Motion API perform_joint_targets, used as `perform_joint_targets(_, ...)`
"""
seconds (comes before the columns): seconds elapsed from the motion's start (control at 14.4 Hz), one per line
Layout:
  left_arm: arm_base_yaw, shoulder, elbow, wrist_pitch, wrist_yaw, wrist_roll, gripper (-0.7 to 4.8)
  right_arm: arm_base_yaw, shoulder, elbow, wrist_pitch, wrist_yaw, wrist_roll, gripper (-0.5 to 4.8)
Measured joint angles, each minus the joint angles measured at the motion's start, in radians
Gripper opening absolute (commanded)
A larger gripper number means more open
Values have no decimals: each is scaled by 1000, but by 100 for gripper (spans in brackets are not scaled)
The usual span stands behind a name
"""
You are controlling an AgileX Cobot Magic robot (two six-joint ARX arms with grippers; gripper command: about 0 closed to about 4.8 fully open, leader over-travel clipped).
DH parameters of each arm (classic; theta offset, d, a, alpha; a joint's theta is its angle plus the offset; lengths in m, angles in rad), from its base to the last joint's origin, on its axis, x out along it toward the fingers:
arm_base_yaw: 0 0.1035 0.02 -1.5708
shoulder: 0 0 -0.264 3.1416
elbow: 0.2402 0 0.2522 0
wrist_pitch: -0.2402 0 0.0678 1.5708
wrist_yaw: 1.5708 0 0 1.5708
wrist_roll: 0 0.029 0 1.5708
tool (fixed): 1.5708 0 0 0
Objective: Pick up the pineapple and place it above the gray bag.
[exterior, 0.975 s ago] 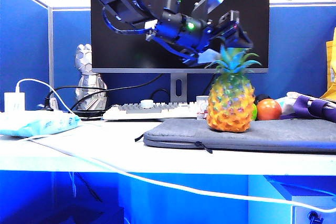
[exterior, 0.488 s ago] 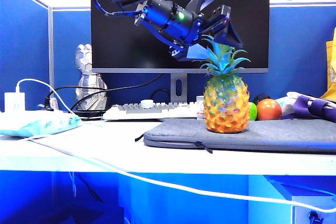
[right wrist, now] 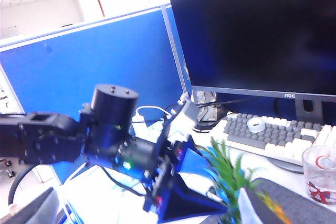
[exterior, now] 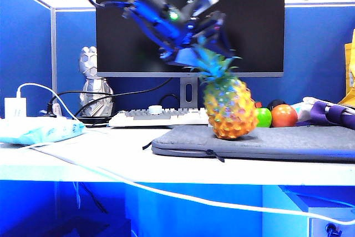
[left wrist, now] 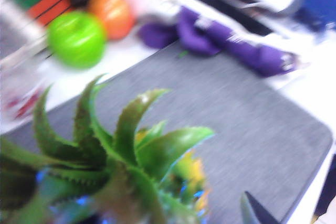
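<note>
The pineapple [exterior: 227, 106] has its base on the gray bag [exterior: 288, 142] and leans left, crown first. My left gripper [exterior: 206, 45] hangs open at that crown, its fingers on either side of the leaves. In the left wrist view the blurred crown [left wrist: 121, 150] fills the near part, one dark fingertip [left wrist: 255, 212] shows beside it, and the gray bag [left wrist: 236, 114] lies beyond. My right gripper [right wrist: 142, 214] is open and holds nothing; it is off to the side, looking at the left arm [right wrist: 113, 145] and the crown [right wrist: 231, 177].
A green apple [exterior: 263, 117] and an orange-red fruit [exterior: 284, 116] sit behind the bag, next to a purple-and-white bundle [exterior: 330, 112]. A keyboard [exterior: 161, 117], a monitor [exterior: 244, 20], a glass cup [right wrist: 320, 174] and a white cable [exterior: 166, 192] are near.
The left gripper has drawn to the left. The pineapple, upright a second ago, now tips left with its crown following the gripper. The right arm has stayed still.
</note>
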Motion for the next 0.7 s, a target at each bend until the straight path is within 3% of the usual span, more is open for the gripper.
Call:
perform_joint_targets(0.28,-4,-11,0,-1,16,14,479,0,0,0,21,8,2,479)
perform_joint_targets(0.49,-67,-11,0,26,34,14,479,0,0,0,21,12,2,479)
perform_joint_targets(0.7,-84,-10,0,40,-4,14,479,0,0,0,21,12,5,479)
